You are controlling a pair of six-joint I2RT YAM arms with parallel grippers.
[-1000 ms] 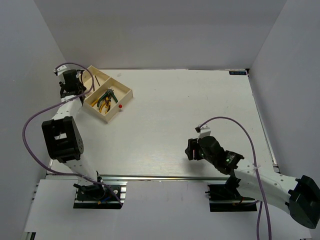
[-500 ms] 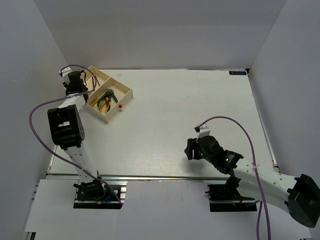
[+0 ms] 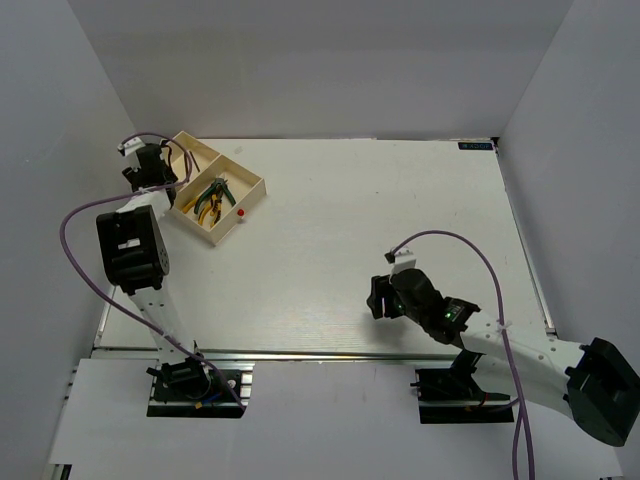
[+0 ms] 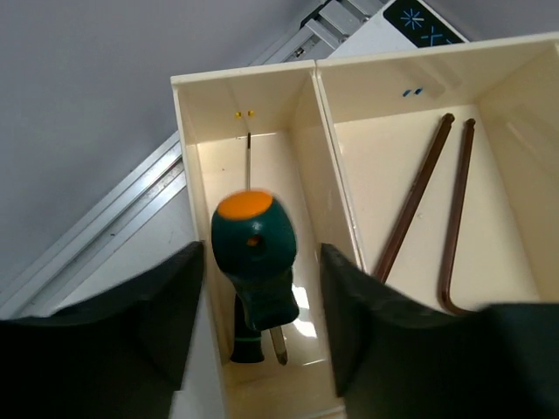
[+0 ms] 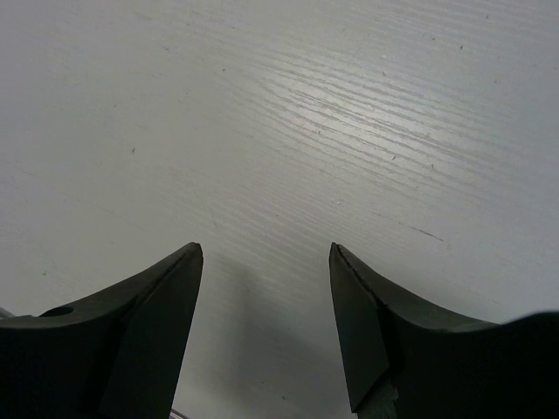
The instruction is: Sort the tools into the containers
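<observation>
My left gripper (image 4: 260, 262) stands half spread, with a gap on either side of the green-handled screwdriver (image 4: 251, 253) between my fingers, so I grip nothing. Its orange cap faces me, and its shaft runs away along the narrow compartment of the tray (image 4: 306, 74). Beyond my right finger, two hex keys (image 4: 419, 209) lie in the next compartment. My right gripper (image 5: 266, 253) hangs wide over the table (image 5: 306, 105), holding nothing.

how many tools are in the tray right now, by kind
hex keys: 2
screwdrivers: 2
pliers: 2 (one yellow-handled, one green-handled, as far as the top view shows)
total: 6
</observation>
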